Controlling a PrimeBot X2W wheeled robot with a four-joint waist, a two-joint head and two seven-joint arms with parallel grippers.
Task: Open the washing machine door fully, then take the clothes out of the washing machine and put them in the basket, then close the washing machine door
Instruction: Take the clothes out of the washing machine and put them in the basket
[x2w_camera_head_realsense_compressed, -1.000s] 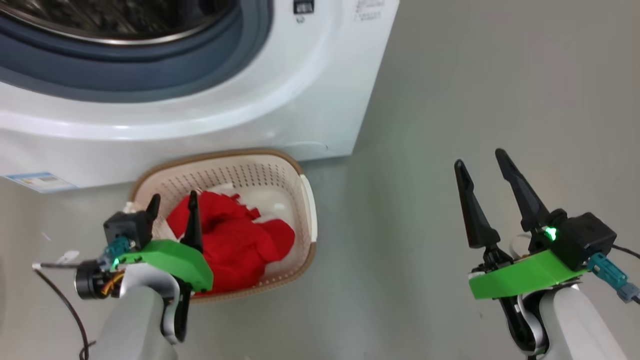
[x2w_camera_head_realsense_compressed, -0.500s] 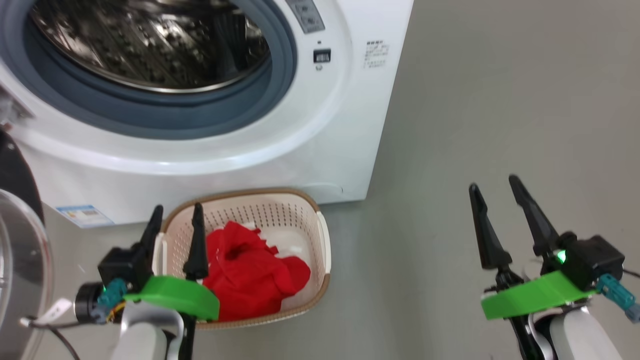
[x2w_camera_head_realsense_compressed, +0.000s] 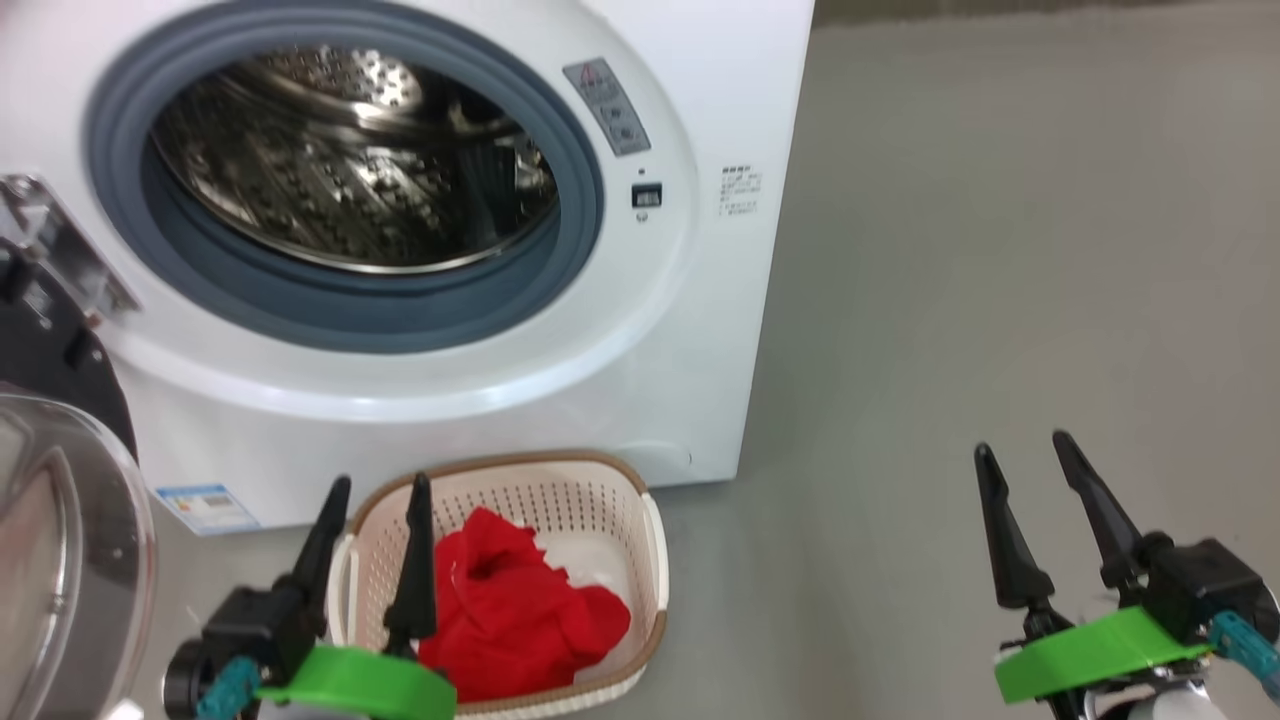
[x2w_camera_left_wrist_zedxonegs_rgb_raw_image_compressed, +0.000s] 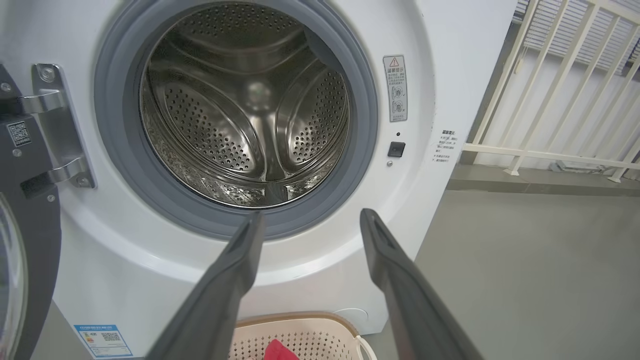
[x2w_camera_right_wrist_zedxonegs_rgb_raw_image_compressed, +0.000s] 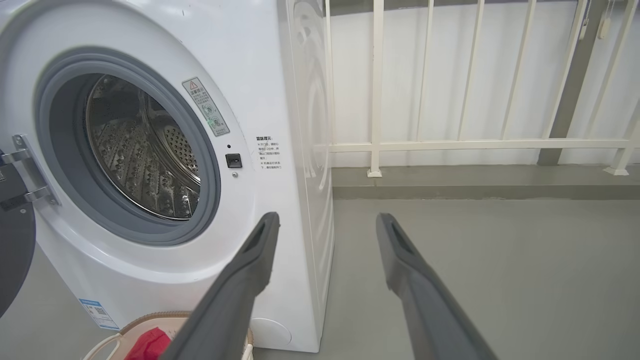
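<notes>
The white washing machine (x2w_camera_head_realsense_compressed: 690, 330) stands with its door (x2w_camera_head_realsense_compressed: 70, 560) swung open to the left, black rim and glass bowl at the view's left edge. Its steel drum (x2w_camera_head_realsense_compressed: 350, 170) holds no clothes that I can see. Red clothes (x2w_camera_head_realsense_compressed: 520, 610) lie in the cream basket (x2w_camera_head_realsense_compressed: 655, 560) on the floor before the machine. My left gripper (x2w_camera_head_realsense_compressed: 378, 490) is open over the basket's left rim, nothing between its fingers. Over bare floor to the right, my right gripper (x2w_camera_head_realsense_compressed: 1025, 450) is open and holds nothing. In the left wrist view the drum (x2w_camera_left_wrist_zedxonegs_rgb_raw_image_compressed: 245, 110) and door hinge (x2w_camera_left_wrist_zedxonegs_rgb_raw_image_compressed: 55, 125) show beyond the open gripper (x2w_camera_left_wrist_zedxonegs_rgb_raw_image_compressed: 310, 217).
A blue label sticker (x2w_camera_head_realsense_compressed: 205, 508) sits low on the machine's front. Grey floor (x2w_camera_head_realsense_compressed: 1000, 250) spreads to the right of the machine. A white railing (x2w_camera_right_wrist_zedxonegs_rgb_raw_image_compressed: 475, 145) on a low kerb runs behind the machine.
The head camera has tilted up, bringing the whole drum opening and the open door into view. Both grippers stay open and have moved up, the left more than the right.
</notes>
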